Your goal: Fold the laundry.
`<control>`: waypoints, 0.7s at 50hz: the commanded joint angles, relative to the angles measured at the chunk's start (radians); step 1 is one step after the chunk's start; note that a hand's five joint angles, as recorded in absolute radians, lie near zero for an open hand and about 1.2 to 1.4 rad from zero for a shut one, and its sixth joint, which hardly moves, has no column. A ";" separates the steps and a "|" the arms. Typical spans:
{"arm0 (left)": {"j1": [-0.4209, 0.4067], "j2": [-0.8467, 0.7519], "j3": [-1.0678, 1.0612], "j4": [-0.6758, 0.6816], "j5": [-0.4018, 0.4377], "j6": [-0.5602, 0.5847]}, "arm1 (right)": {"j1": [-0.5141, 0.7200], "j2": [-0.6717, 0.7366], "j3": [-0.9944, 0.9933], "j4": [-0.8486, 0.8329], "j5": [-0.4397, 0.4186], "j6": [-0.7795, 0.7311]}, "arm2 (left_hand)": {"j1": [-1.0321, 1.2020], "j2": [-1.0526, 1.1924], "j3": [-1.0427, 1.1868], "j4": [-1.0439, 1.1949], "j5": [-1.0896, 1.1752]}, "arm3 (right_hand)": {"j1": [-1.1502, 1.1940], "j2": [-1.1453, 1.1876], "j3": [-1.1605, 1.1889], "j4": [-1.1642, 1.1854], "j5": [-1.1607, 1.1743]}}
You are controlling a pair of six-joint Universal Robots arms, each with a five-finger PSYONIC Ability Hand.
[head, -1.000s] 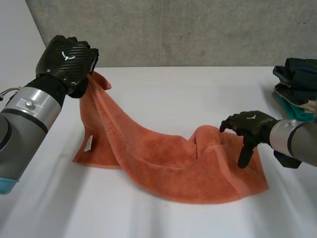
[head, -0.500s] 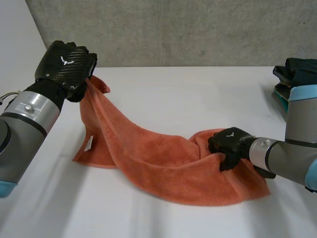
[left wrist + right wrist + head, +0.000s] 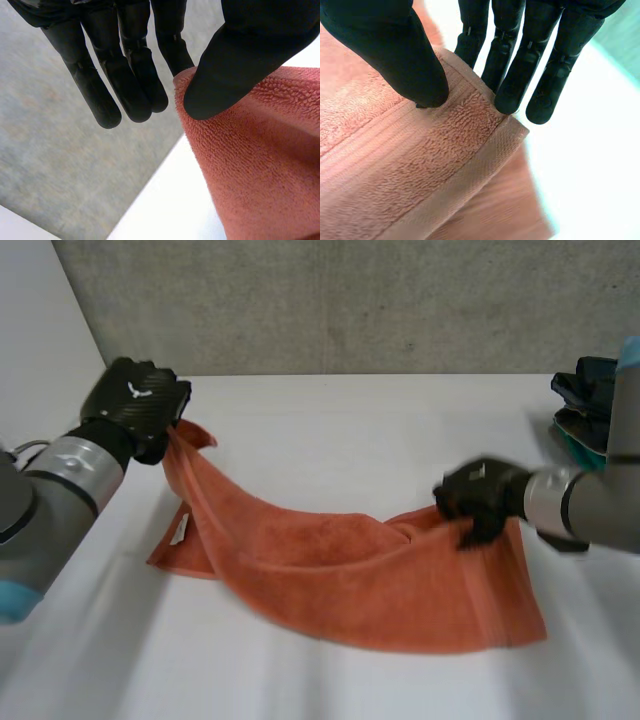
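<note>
The right hand (image 3: 480, 498), spread over the orange towel (image 3: 340, 570) a second ago, now pinches its right hem corner, and with the left hand (image 3: 140, 405) pinching the raised left corner, the towel, draped on the white table (image 3: 330, 430), is held ready for folding

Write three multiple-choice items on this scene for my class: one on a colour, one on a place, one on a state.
1. What colour is the towel?
A. blue
B. orange
C. white

2. Where is the clothes pile?
A. under the towel
B. beside the left robot hand
C. at the table's edge on the robot's right

3. What is the right robot hand doing?
A. hovering open
B. pinching the towel's edge
C. curled on nothing

Answers:
1 B, the cloth is orange in every view.
2 C, the pile sits beyond the right robot hand at the table's edge.
3 B, its wrist view shows thumb and fingers clamped on the towel's edge.
</note>
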 commanded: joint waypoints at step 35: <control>0.164 -0.196 -0.028 0.357 0.107 -0.072 | 0.063 -0.035 0.205 -0.688 0.143 0.210 | 0.259 0.199 0.203 0.193 0.230 | 0.404 0.231 0.214 0.211 0.229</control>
